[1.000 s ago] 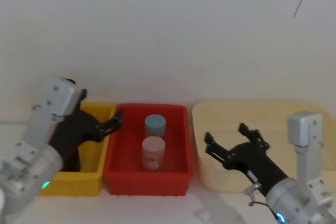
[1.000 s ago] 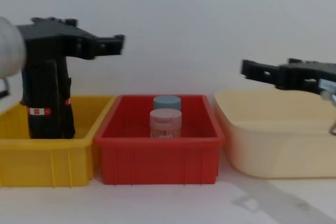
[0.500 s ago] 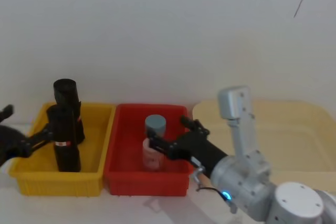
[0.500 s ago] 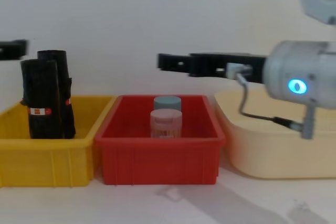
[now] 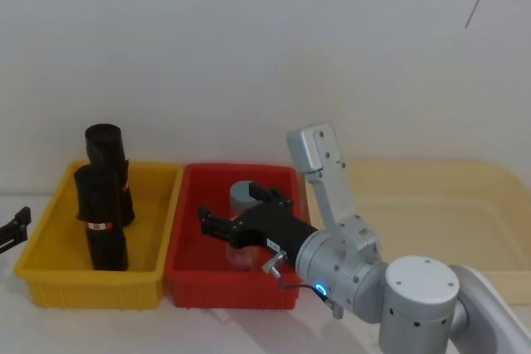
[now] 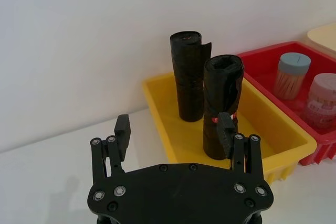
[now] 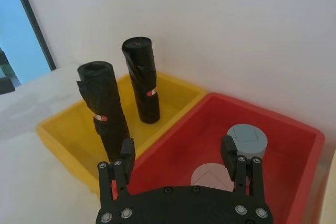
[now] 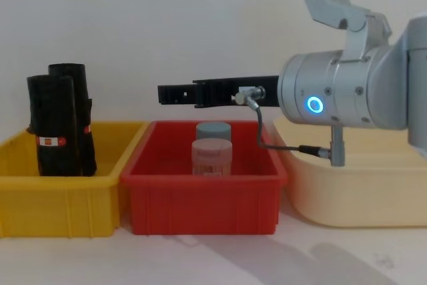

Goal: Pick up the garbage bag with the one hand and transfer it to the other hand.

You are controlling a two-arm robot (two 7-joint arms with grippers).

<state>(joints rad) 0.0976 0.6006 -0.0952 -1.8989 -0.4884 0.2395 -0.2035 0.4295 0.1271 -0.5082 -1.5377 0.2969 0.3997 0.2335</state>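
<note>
The garbage bag (image 5: 103,238) was crinkled black plastic film, faintly glossy. The yellow bin (image 5: 91,288) and red bin (image 5: 207,288) were smooth moulded plastic. The right arm (image 8: 357,115) had a satin silver-grey shell.

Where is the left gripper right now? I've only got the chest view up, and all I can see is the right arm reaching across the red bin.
Observer: The left gripper is out to the left of the yellow bin, clear of its left wall.
Operator: Is it holding anything?
Observer: No. Its fingers are spread and empty, and they face the garbage bag, which stands upright in that bin.
Operator: And the right gripper, open or shut?
Observer: The right gripper is open and empty, above the red bin.
</note>
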